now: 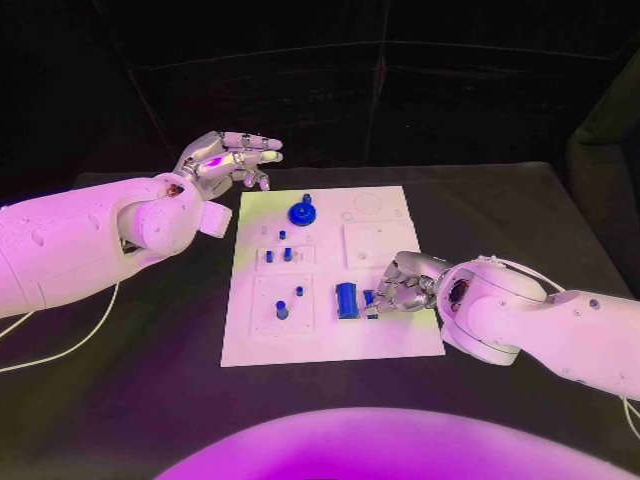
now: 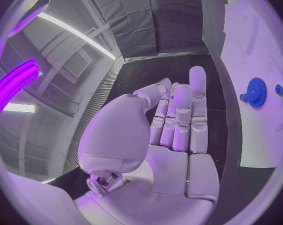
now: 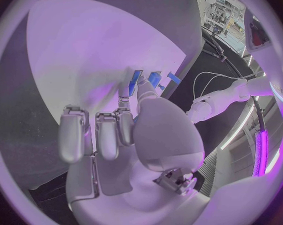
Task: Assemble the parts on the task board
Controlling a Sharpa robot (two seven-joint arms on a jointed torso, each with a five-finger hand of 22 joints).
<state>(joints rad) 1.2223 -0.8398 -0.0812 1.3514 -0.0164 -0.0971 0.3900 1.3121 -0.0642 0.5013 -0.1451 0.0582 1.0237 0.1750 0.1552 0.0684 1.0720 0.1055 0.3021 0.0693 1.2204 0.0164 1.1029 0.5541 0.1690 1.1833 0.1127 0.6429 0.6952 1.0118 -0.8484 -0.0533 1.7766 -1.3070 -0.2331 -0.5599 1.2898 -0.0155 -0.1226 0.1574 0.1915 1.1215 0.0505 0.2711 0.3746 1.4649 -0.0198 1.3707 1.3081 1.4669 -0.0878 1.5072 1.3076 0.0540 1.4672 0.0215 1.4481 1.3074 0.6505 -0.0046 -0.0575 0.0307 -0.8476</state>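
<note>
Under the right hand (image 1: pixel 405 281), blue parts (image 1: pixel 348 299) lie on the task board (image 1: pixel 392 340).

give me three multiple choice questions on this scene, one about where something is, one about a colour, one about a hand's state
1. Where does the gear sit on the task board?
A. its far end
B. its near end
C. off the board on the table

2. What colour is the gear?
A. red
B. blue
C. yellow

3. What is the left hand doing?
A. gripping the gear
B. pressing on the board
C. holding nothing, raised beside the board's far left corner

Answers: 1 A, the head view shows the gear near the far edge. 2 B, it is blue in the head and left wrist views. 3 C, its fingers are apart and empty above the black table.
</note>
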